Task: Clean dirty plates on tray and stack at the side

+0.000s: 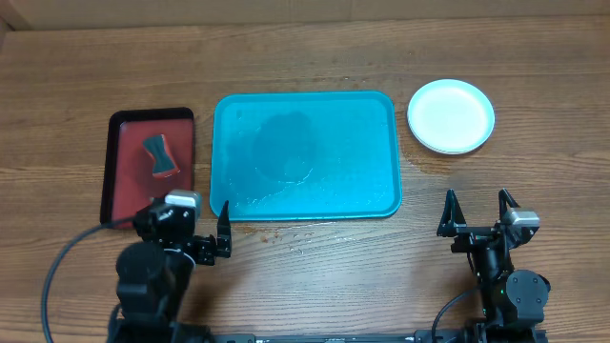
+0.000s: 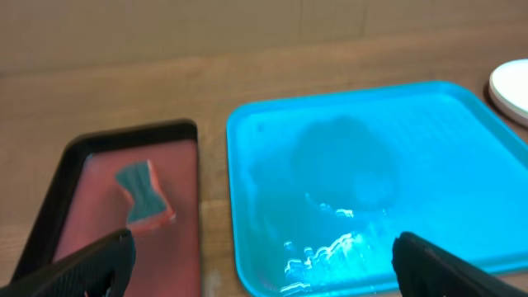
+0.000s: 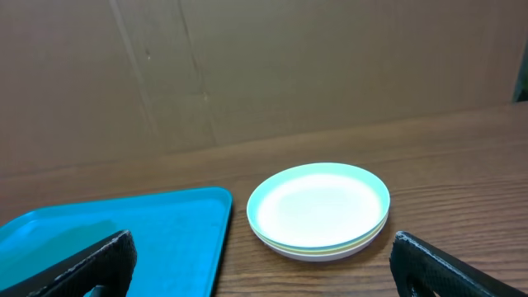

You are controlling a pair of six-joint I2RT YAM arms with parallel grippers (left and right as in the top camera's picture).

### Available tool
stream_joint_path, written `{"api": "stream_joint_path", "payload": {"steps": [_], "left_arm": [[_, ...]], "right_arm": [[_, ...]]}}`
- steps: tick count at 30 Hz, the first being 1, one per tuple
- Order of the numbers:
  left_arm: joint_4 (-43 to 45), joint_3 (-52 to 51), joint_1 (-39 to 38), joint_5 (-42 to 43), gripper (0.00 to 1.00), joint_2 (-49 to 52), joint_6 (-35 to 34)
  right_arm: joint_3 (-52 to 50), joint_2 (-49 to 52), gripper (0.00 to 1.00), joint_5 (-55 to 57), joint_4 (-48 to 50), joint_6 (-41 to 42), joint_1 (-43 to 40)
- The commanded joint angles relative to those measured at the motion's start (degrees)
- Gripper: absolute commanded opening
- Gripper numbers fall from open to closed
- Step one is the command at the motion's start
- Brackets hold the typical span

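The left pincer (image 2: 262, 247) and the right pincer (image 3: 260, 247) stand wide open, holding nothing. The plates (image 3: 318, 206) sit stacked on the bench (image 1: 286, 57) ahead of the right pincer; the wet tray (image 2: 247, 165) lies ahead of the left pincer. A careless forward reach could shove the plates.
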Motion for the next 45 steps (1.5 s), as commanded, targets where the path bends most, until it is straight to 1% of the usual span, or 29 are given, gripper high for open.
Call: {"api": "stream_joint_path", "payload": {"steps": [1, 10, 18, 19, 24, 32, 33, 36, 38, 45], "left_arm": [[5.0, -5.9, -0.4, 0.6, 0.99, -4.4, 3.1], [18.3, -18.7, 0.4, 0.4, 1.0, -15.8, 3.1], [31.1, -27.2, 2.7, 1.1, 1.0, -20.2, 3.1], [31.6, -27.4, 2.7, 1.6, 0.99, -20.2, 3.0], [31.2, -27.4, 2.2, 2.1, 1.0, -20.4, 2.9], [25.8, -27.4, 1.8, 2.2, 1.0, -20.5, 2.1], [24.3, -27.4, 1.8, 2.1, 1.0, -20.5, 1.2], [24.2, -27.4, 1.7, 1.7, 1.0, -20.5, -5.3], [24.2, -27.4, 1.4, 1.7, 0.99, -20.5, -7.4], [24.0, -27.4, 0.7, 0.0, 1.0, -20.5, -8.1]], "right_arm": [[-0.6, -0.5, 1.0, 0.1, 0.4, -0.2, -0.4], [-0.6, -0.5, 1.0, 0.1, 0.4, -0.2, -0.4], [-0.6, -0.5, 1.0, 0.1, 0.4, -0.2, -0.4], [-0.6, -0.5, 1.0, 0.1, 0.4, -0.2, -0.4], [-0.6, -0.5, 1.0, 0.1, 0.4, -0.2, -0.4], [-0.6, -0.5, 1.0, 0.1, 0.4, -0.2, -0.4], [-0.6, -0.5, 1.0, 0.1, 0.4, -0.2, -0.4], [-0.6, -0.5, 1.0, 0.1, 0.4, -0.2, -0.4], [-0.6, -0.5, 1.0, 0.1, 0.4, -0.2, -0.4], [-0.6, -0.5, 1.0, 0.1, 0.4, -0.2, -0.4]]}}
